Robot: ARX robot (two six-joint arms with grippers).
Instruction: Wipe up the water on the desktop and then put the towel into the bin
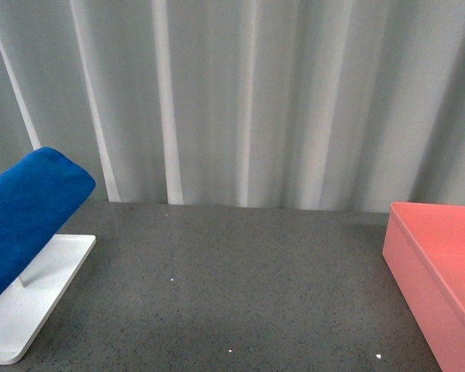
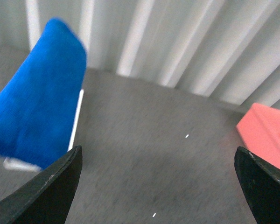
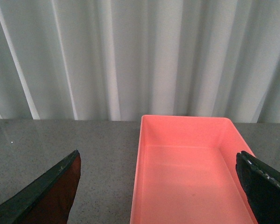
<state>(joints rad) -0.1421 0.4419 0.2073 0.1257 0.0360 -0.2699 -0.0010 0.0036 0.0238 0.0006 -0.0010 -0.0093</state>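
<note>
My left gripper (image 2: pixel 157 154) has both jaws spread wide apart, clamping nothing. My right gripper (image 3: pixel 157 154) is in the same condition and faces the bin (image 3: pixel 186 131). The towel (image 1: pixel 27 209) hangs tilted above the white rack base (image 1: pixel 46 283) at the left of the desktop (image 1: pixel 240 279); the bin sits at the right

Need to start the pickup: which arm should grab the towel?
Left. The blue towel drapes over the white rack just ahead of the open left claw; the right claw faces the pink bin.
</note>
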